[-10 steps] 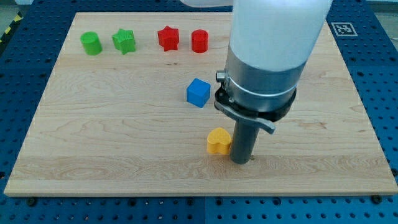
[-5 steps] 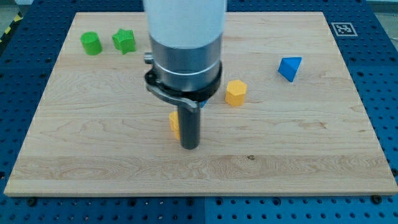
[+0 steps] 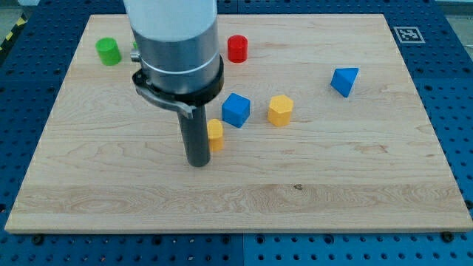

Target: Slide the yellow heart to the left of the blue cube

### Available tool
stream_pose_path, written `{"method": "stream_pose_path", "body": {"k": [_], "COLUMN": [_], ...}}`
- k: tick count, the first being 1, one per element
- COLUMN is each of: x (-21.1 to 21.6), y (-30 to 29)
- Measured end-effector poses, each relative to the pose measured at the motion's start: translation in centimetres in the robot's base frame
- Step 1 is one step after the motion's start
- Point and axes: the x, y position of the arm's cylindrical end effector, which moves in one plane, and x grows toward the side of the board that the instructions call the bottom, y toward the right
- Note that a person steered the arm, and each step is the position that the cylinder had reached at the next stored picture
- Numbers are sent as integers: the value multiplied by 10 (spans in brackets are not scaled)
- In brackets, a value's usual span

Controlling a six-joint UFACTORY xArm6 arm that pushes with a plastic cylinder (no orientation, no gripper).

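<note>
Pincer: none fitted, only my tip (image 3: 198,163), touching the heart's (image 3: 215,136) left side. Heart sits near-left of cube (image 3: 236,110), needing a nudge farther.

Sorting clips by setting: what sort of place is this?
Likely a robotics lab bench: a wooden board lies on a blue perforated table, a printed marker tag sits at the board's corner, and small coloured blocks like the blue cube lie scattered.
</note>
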Motion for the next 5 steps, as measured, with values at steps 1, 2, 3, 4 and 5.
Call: {"method": "stream_pose_path", "body": {"k": [1, 2, 3, 4, 5], "x": [4, -1, -20, -28, -18], "y": [7, 4, 0, 0, 13]}}
